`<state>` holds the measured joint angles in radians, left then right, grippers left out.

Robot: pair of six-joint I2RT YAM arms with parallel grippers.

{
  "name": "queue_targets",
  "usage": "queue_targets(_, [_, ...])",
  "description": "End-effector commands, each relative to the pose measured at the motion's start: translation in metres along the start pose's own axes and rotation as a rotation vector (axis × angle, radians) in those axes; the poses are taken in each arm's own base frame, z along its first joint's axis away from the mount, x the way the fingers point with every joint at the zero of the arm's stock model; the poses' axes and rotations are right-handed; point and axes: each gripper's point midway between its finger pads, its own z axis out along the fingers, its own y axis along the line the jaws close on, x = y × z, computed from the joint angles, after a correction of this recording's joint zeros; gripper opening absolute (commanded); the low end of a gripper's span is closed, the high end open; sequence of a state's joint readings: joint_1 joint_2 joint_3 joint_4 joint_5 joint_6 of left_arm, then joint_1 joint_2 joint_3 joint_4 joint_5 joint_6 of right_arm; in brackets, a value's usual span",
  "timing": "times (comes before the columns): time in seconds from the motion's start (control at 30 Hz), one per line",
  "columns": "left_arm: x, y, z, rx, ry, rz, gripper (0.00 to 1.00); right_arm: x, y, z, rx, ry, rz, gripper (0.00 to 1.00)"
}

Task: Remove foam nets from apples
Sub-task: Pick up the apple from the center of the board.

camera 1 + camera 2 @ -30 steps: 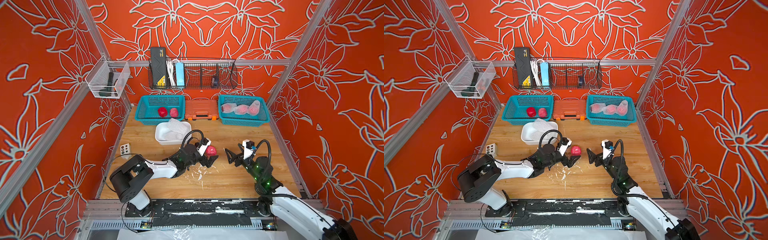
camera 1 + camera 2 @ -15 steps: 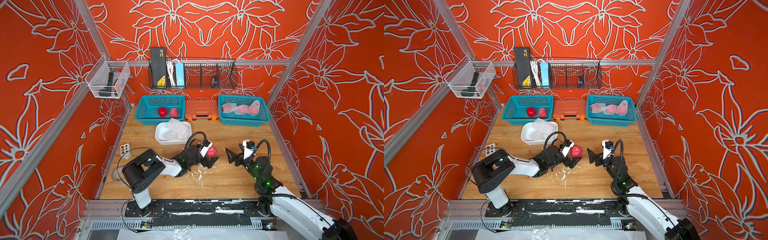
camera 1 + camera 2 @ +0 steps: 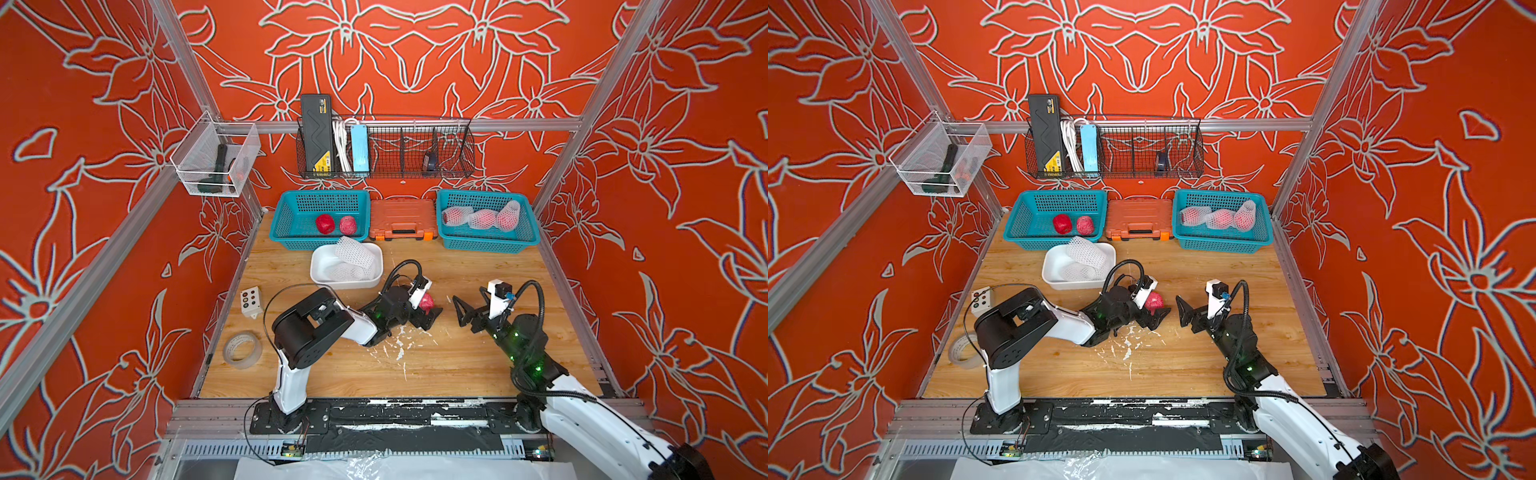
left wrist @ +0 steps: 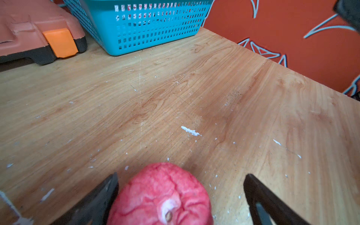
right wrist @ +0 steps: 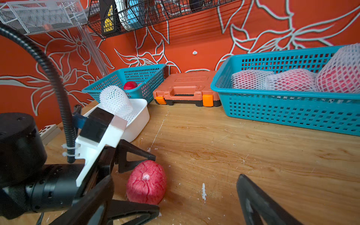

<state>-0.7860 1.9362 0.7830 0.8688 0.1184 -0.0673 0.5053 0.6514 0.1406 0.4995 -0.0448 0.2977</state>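
Left arm (image 3: 316, 328) swings elbow inward; left end effector (image 4: 181, 176) lies low, jaws spread round bare apple (image 4: 159, 196); right end effector (image 5: 175, 178) gaping too.

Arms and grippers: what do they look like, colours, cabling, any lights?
The left arm and right arm: white shells, black joint housings, green lights. The left gripper and right gripper: black triangular fingers, white wrist bracket with black camera, black ribbed cable.

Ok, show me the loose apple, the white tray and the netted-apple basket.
loose apple (image 5: 146, 183): right wrist view, front skin.
white tray (image 3: 347, 284): a top view, near rim.
netted-apple basket (image 3: 484, 245): a top view, front wall.
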Motion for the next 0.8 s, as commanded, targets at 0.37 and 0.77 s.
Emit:
queue_targets(0.37, [0.0014,0.0032,0.0071,0.027,0.001,0.02,0.73,-0.0016,-0.0037,-0.002,0.027,-0.004,0.01,0.98])
queue_targets(0.77, [-0.0043,0.0038,0.0052,0.043,-0.009,0.04,0.43,0.0014,-0.0063,-0.0013,0.041,0.005,0.01,0.98])
